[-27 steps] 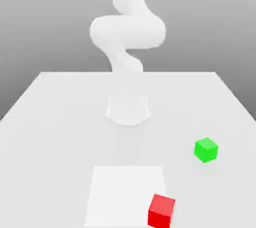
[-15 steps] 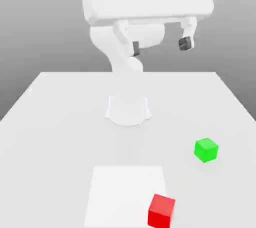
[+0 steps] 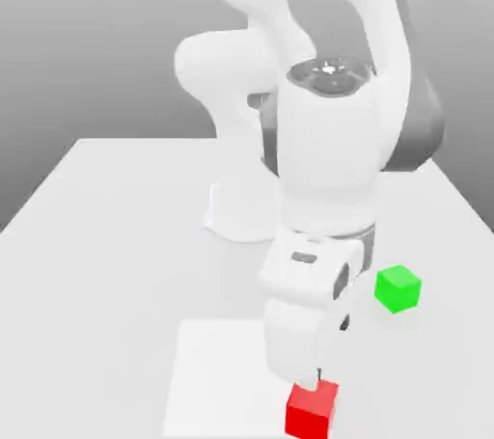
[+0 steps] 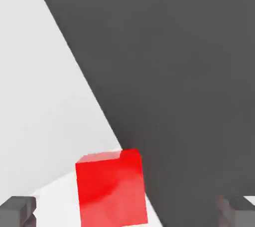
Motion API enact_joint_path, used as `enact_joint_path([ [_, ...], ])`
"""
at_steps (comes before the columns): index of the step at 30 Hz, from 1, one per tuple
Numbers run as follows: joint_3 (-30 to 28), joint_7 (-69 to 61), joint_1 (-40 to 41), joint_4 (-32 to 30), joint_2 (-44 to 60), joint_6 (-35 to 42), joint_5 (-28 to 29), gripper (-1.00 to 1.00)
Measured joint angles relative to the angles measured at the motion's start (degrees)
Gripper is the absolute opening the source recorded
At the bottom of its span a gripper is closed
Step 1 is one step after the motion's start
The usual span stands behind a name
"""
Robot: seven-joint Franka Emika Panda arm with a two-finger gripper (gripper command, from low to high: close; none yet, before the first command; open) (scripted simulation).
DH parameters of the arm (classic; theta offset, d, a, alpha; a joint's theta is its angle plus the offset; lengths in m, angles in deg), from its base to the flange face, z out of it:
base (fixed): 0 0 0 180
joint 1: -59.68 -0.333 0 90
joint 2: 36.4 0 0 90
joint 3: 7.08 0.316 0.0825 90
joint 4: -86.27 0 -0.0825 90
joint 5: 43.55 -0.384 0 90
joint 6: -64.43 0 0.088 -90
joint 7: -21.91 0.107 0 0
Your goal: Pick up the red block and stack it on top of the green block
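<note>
- Grey, plain backdrop stands behind a white desk (image 3: 106, 234) that runs from the far edge toward the near edge of the exterior view.
- On the desk's near part lies a paler white square patch (image 3: 217, 379).
- A white arm (image 3: 328, 138) rises from its round base (image 3: 236, 210) at the desk's middle and bends forward and down toward the near edge.
- The pincer (image 4: 127, 211) points down over the red block (image 3: 312, 408); in the exterior view the hand's white body sits just above the block, and a thin dark tip reaches down to about the block's top edge.
- In the hand view two dark grey fingertips (image 4: 17, 211) stand far apart, one on each side of the red block, with clear space between each tip and the block; the pincer is wide and holds nothing.
- The red block rests on the desk at the near right corner of the paler patch, close to the near edge of the exterior view.
- The green block (image 3: 397, 288) rests on the desk farther back and to the exterior view's right of the red block, apart from it and from the hand.
- Both blocks sit flat, each turned a little so that one corner faces the camera.
- In the hand view the red block lies at the desk's edge, with dark ground beyond.
</note>
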Motion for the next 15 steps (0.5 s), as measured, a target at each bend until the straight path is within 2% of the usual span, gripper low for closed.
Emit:
enact_joint_path([
  [4, 2.4, -2.5, 1.8, 1.1, 8.3, -6.6, -2.2, 0.0],
  [5, 2.8, -2.8, 2.1, 1.3, 9.3, -7.5, -2.5, -1.0],
  [11, 3.0, -2.9, 2.3, 1.4, 9.9, -7.8, -2.7, -1.0],
  [15, 1.3, -1.1, 1.0, 0.4, 3.8, -2.9, -0.2, -1.0],
])
